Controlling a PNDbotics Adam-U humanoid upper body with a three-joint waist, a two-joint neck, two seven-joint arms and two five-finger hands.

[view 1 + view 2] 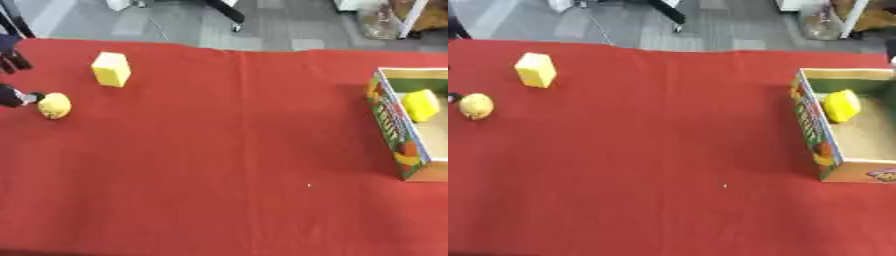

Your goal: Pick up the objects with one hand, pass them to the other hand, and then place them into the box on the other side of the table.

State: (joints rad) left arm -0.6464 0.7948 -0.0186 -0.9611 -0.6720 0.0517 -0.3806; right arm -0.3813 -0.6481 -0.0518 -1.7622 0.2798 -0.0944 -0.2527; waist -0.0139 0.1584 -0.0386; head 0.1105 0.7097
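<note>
A round yellow fruit (pixel 54 105) lies on the red table (pixel 227 150) at the far left. My left hand (pixel 16 96) comes in at the left edge, open. One dark fingertip rests right beside the fruit, and the other fingers (pixel 12 59) are spread farther back, away from it. A yellow block (pixel 111 69) stands upright behind the fruit. At the right edge sits an open cardboard box (pixel 811 125) with fruit print on its side and one yellow object (pixel 842 106) lying inside it. Only a sliver of my right hand shows, at the right edge of the right eye view.
Grey floor with chair legs and furniture lies beyond the table's far edge. A wide stretch of red cloth separates the objects on the left from the box on the right.
</note>
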